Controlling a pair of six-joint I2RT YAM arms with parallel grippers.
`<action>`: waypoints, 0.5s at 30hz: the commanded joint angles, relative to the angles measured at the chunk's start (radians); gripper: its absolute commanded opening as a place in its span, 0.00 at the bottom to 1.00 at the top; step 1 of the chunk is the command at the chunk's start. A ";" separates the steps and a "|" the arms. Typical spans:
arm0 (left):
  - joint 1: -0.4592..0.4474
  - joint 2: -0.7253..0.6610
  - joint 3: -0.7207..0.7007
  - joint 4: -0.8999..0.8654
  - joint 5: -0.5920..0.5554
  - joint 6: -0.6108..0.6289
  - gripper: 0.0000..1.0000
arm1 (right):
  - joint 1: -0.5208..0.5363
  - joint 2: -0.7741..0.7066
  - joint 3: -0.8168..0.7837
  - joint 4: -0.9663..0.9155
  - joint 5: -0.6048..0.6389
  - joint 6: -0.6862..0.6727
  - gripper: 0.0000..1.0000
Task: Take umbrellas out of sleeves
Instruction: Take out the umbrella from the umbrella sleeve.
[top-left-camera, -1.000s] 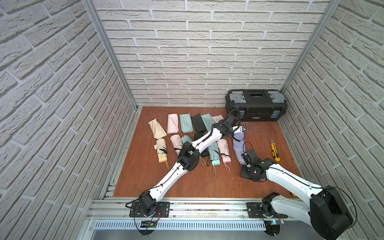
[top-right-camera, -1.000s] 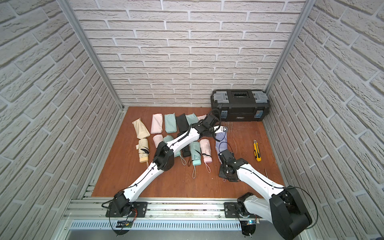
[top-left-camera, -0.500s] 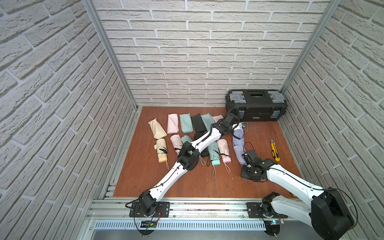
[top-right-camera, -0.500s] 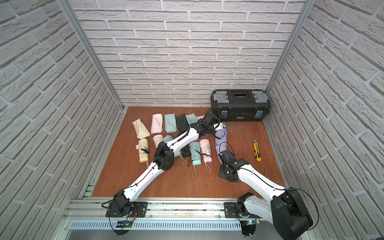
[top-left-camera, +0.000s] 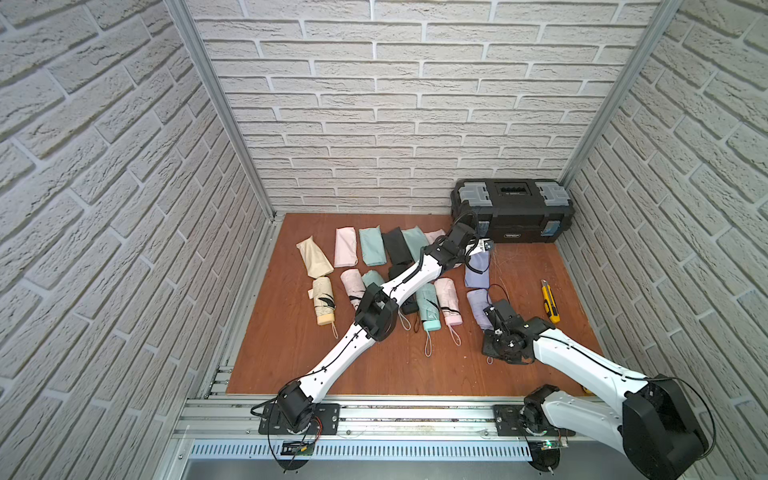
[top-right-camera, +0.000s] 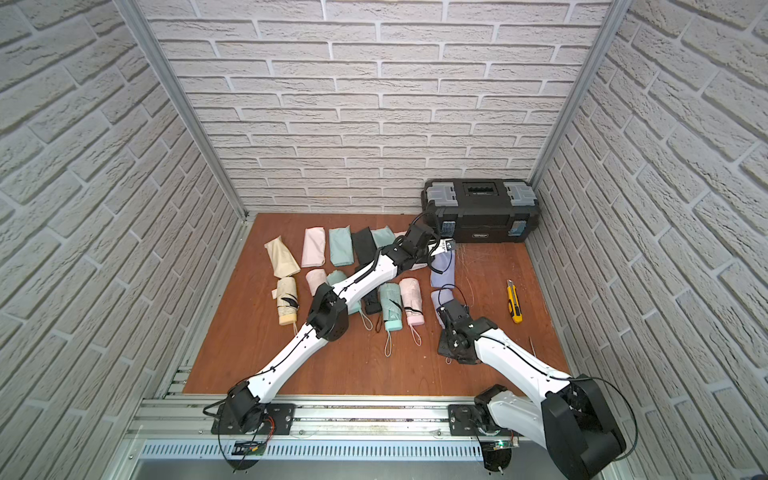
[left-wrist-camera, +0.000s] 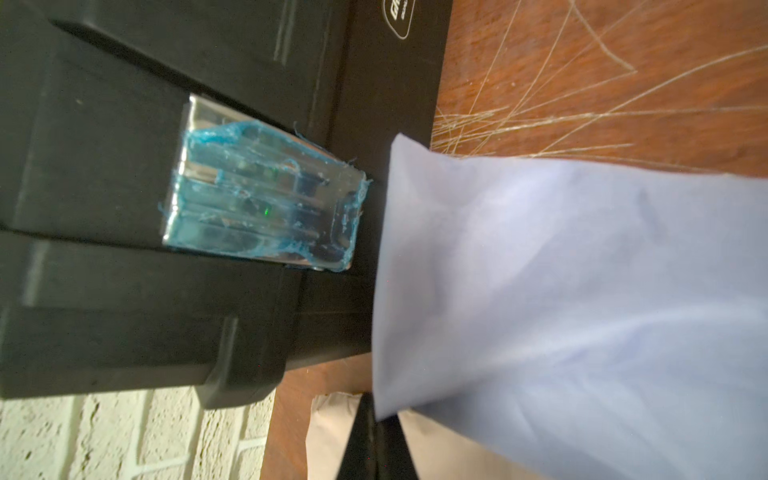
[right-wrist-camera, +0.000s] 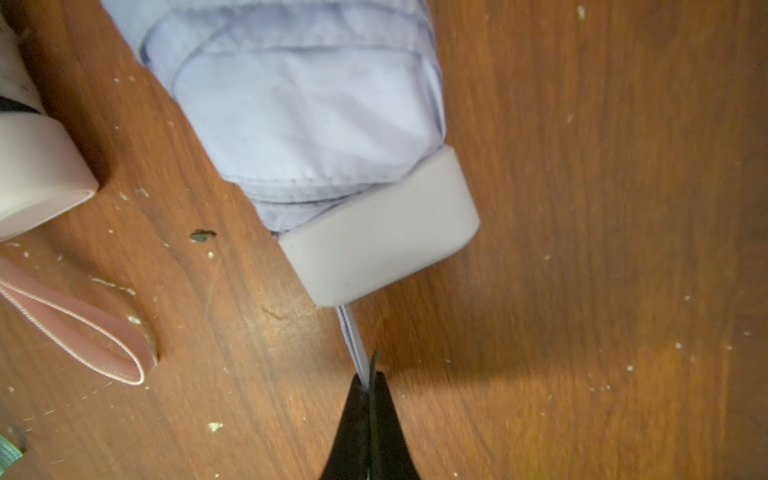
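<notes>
A: Left hand (left-wrist-camera: 372, 419) status?
B: Clamped on the edge of the lilac sleeve (left-wrist-camera: 561, 291), just in front of the black toolbox (left-wrist-camera: 124, 62).
A: Right hand (right-wrist-camera: 368, 386)?
B: Pinched tight on the wrist loop (right-wrist-camera: 351, 336) of the lilac umbrella (right-wrist-camera: 303, 108). It lies on the tabletop (top-left-camera: 374, 365) at the right end of the row, beside the pink umbrella (top-left-camera: 448, 301). The sleeve is just past its tip; can't tell if they overlap.

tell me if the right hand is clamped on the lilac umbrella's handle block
No, the right hand is shut on the thin lilac wrist loop, short of the handle.
</notes>
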 joint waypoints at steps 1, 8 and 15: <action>0.007 0.028 0.021 0.055 -0.003 -0.008 0.00 | 0.008 -0.009 0.002 -0.014 -0.002 0.010 0.03; 0.004 0.019 0.009 0.102 -0.013 -0.022 0.72 | 0.008 -0.008 0.009 -0.017 -0.001 0.007 0.03; -0.004 0.003 0.002 0.111 -0.030 -0.026 0.91 | 0.008 -0.003 0.017 -0.021 0.000 0.002 0.03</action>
